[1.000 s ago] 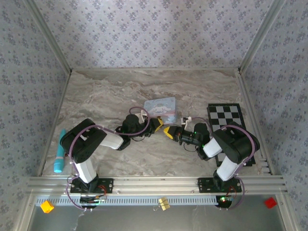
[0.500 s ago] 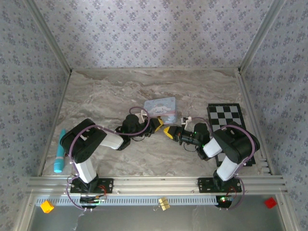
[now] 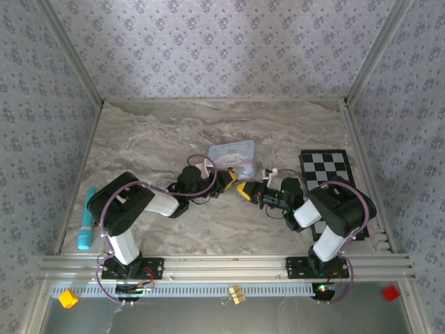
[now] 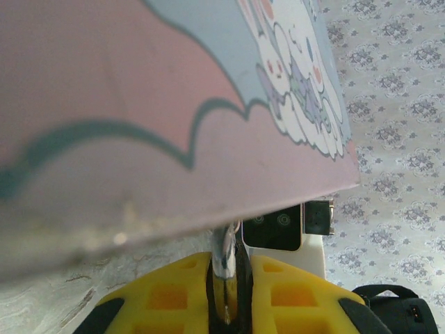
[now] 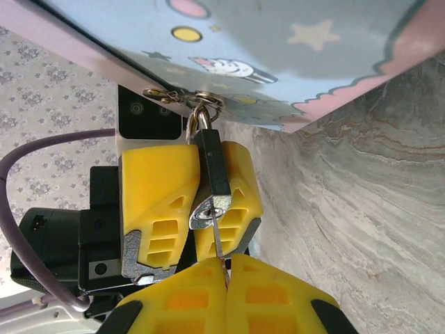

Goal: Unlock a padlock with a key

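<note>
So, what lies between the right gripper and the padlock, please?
Just the thin key blade, spanning from the right gripper to the padlock, in the right wrist view.

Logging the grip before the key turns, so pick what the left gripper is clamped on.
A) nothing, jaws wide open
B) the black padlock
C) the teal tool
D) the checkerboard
B: in the right wrist view the left gripper pinches the black padlock hanging at the cartoon tin's edge.
</note>
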Motion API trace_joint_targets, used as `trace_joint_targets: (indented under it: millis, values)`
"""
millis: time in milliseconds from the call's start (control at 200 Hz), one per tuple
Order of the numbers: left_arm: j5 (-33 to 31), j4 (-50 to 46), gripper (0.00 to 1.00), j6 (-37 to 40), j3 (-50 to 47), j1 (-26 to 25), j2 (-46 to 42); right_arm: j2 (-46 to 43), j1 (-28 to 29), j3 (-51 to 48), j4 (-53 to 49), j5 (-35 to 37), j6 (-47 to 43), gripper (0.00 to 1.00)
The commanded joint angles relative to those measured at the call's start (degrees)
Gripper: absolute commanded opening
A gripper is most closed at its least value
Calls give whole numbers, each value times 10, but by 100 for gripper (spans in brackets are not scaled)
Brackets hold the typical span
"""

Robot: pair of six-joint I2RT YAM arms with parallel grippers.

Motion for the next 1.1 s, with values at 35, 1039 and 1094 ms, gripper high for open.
trace_joint_targets:
  millis: [35,1039,1094]
  values:
    - [28,54,0,-3,7,-20,-9,-7,-16,14,5,37,14,0]
    - [34,39,0,2,30,-40,-2,-12,-61,55,5,5,35,0]
    - [37,31,0,6,31,-40,-5,-12,-73,53,5,-2,35,0]
